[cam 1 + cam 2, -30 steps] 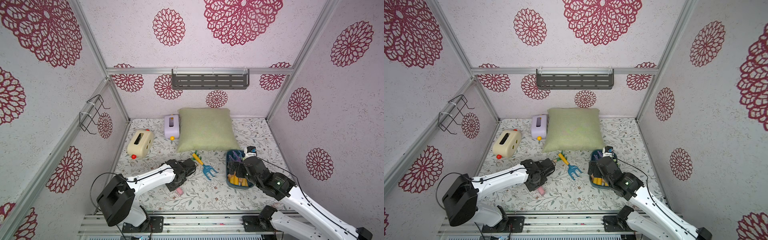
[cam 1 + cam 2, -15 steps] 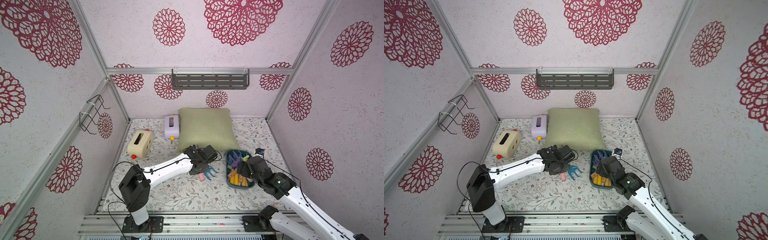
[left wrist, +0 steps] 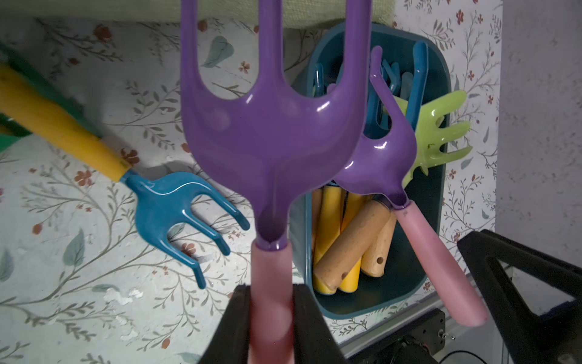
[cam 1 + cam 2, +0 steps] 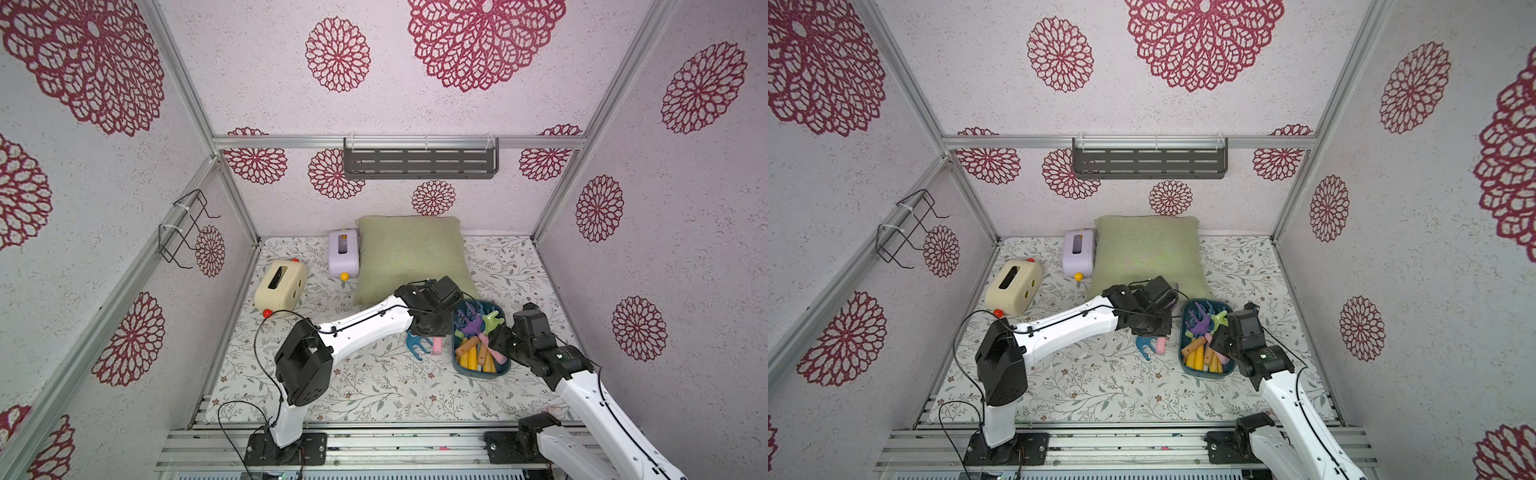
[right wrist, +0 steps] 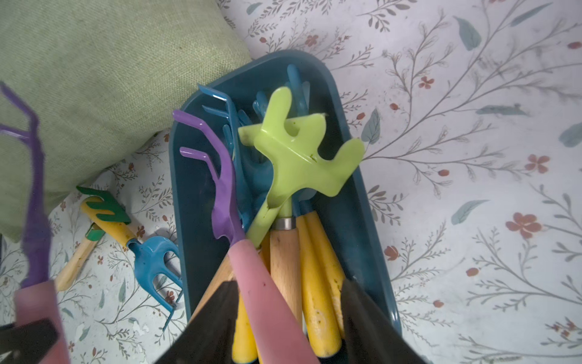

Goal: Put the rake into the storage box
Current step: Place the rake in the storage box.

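In the left wrist view the rake (image 3: 271, 135) is pinched by its pink handle in the left gripper (image 3: 271, 296) at lower centre, head extending upward; the storage box (image 3: 378, 305) is seen at right.

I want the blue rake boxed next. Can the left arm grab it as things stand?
Probably not yet: the left arm has its jaws shut on the purple rake. The blue rake lies uncovered nearby, free to reach afterwards.

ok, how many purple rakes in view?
2. The held purple rake is clamped in the left tool beside the storage box. The second purple rake sits in the box, handle between the open jaws of the right tool. Others may be buried.
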Available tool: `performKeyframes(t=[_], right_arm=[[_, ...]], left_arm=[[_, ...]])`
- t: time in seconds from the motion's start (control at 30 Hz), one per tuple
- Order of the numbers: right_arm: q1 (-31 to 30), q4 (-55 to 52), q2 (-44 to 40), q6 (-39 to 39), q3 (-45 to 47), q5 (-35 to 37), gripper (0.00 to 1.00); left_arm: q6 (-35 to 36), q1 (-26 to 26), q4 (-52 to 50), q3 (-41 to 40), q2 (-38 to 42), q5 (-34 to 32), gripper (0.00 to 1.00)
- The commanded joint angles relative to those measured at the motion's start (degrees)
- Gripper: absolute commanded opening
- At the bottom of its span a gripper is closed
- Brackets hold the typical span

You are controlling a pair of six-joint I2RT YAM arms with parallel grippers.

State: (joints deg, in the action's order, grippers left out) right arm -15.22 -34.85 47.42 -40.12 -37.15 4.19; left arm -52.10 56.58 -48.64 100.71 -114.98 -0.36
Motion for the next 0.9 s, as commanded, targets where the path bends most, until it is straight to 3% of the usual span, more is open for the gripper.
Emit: performKeyframes(t=[0.0,0.3,0.53,0.87], right_arm=[[0.82,0.52,-1.1,0.27,-0.23,-1.52,0.56],[1.93,-1.18,-3.55,0.17,-0.91,-0.54,0.57],[1.98,-0.96,-4.12,0.12,-0.73,-1.11,0.57],[2.13,-1.36,-4.35,0.34,-0.22,-1.2,0.57]], left_arm=[[5.07,0.68,0.25,3.57,-4.11,4.6,0.0],[5.36,1.37,-0.26,9.45,-9.37,7.52,0.0],[4.4,2.66,0.16,9.9,-9.83,6.0,0.0],[3.33,3.36,1.84,12.06,-12.9,9.47,0.0]])
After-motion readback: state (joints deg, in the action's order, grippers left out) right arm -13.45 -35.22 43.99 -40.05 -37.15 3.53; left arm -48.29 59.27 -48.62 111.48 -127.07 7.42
